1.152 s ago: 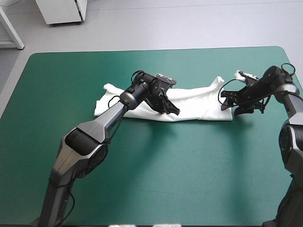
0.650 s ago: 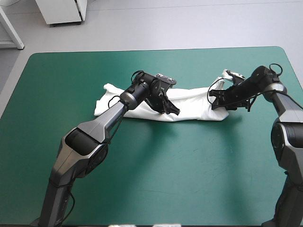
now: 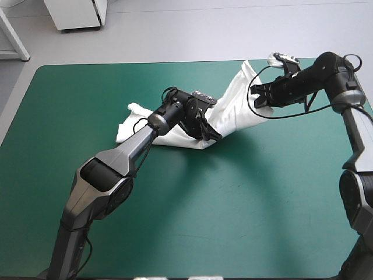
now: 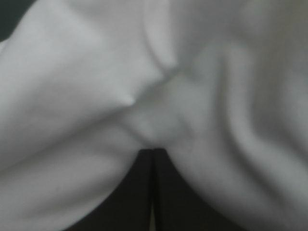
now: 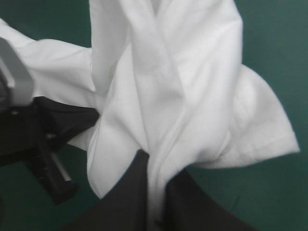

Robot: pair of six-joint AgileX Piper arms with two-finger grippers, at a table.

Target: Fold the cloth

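Right end effector (image 3: 254,100) tight on raised T-shirt (image 3: 232,106); left end effector (image 3: 214,137) likewise, pinch indistinct

T-shirt (image 3: 233,111) crosses the table (image 3: 233,221); near half open.

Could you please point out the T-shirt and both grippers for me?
T-shirt (image 3: 233,111), high view, on the lifted part.
left gripper (image 4: 153,152), left wrist view, at the tips of its black fingers.
right gripper (image 5: 155,161), right wrist view, between its fingertips, on the pinched cloth.

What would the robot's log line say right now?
phase: fold | left claw: shut on T-shirt middle | right claw: shut on raised end
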